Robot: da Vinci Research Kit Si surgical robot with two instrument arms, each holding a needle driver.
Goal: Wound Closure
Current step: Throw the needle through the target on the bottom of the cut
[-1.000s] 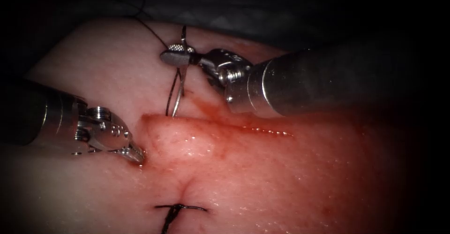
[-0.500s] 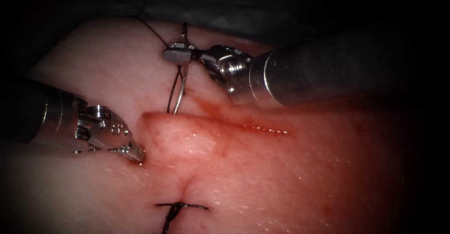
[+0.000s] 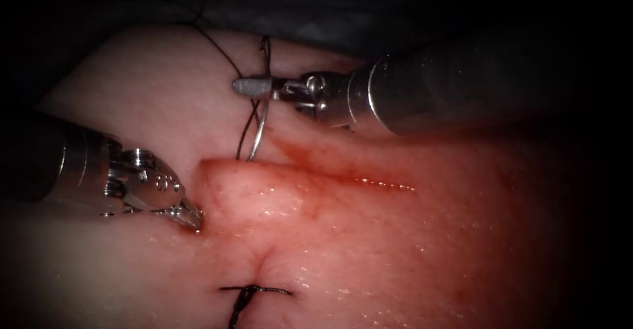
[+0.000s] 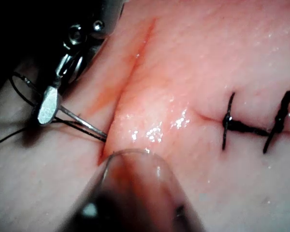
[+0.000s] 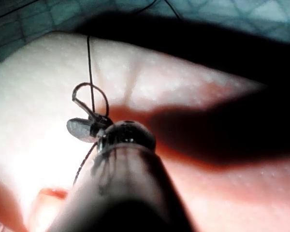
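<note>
Gripping needle [image 3: 258,128] near its swaged end: right tool [image 3: 254,86], tip entering cut [image 3: 316,174]. Left tool [image 3: 188,218], jaws together, pressing tissue [image 3: 395,250].

Needle [image 3: 258,130] going into the cut [image 3: 310,174], finished stitch [image 3: 254,291] in front

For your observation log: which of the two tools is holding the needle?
The right arm's tool, above the cut. Its jaws are shut on the needle, whose tip meets the tissue. The left arm's tool grips tissue, not the needle.
</note>
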